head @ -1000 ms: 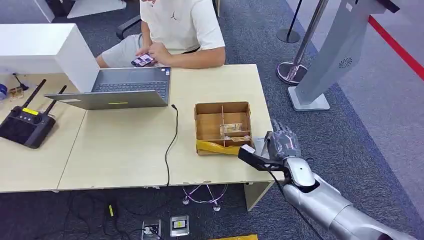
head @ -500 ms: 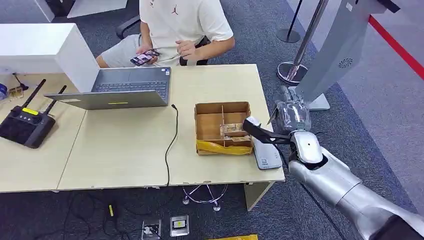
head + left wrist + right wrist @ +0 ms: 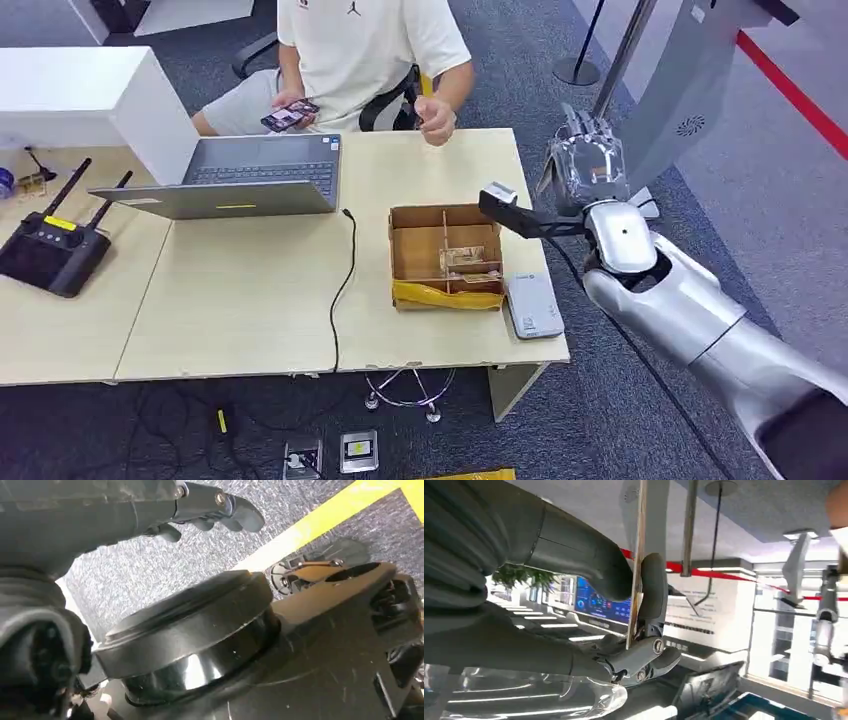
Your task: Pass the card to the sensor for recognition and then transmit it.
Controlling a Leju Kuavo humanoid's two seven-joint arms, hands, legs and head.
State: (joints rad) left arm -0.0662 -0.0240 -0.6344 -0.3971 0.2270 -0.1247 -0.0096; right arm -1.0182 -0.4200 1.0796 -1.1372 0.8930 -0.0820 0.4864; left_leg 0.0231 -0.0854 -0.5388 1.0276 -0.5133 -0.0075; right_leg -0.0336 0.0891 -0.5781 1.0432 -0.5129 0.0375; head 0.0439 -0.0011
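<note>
Nearest, the small grey flat card sensor lies on the pale wooden counter, beside the brown partitioned cardboard box. Beyond, the right robot hand is raised well above the counter, pinching the thin pale card edge-on between thumb and finger. Left robot hand: fingers curled, grasping nothing. Risk, in my judgement: the thin-edge pinch could slip during handover toward the seated person's outstretched hand, dropping the card.
</note>
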